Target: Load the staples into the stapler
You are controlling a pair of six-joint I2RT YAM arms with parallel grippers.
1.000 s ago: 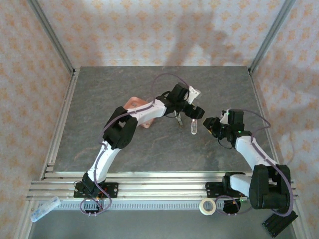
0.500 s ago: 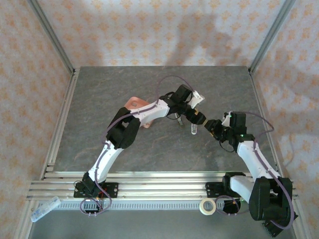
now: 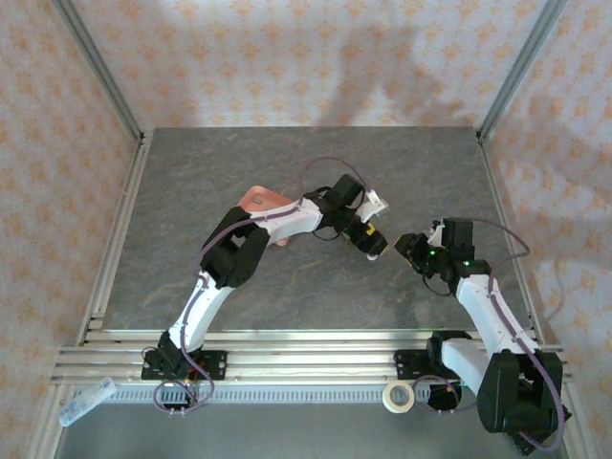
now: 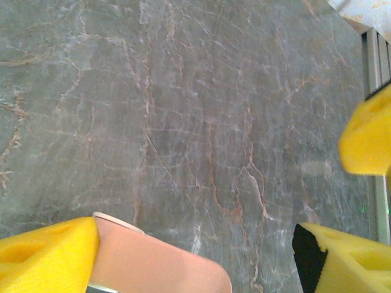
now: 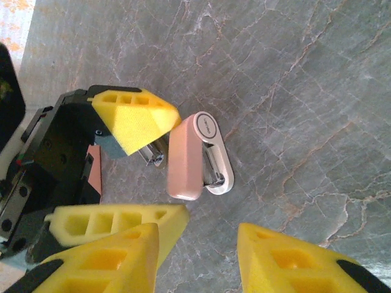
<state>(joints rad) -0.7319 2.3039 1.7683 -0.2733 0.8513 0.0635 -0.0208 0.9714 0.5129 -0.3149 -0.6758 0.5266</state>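
Grey marble table [image 3: 239,172]: we see the pink-and-white stapler [image 5: 198,155] lying flat at the left gripper [image 3: 368,241] fingertips, jaws apart; the right gripper [image 5: 201,262] hovers near, jaws apart.

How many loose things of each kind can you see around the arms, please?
stapler: 1
tray: 1
tape roll: 1
clear packet: 1
metal piece: 1
black ribbed object: 1
Total: 6
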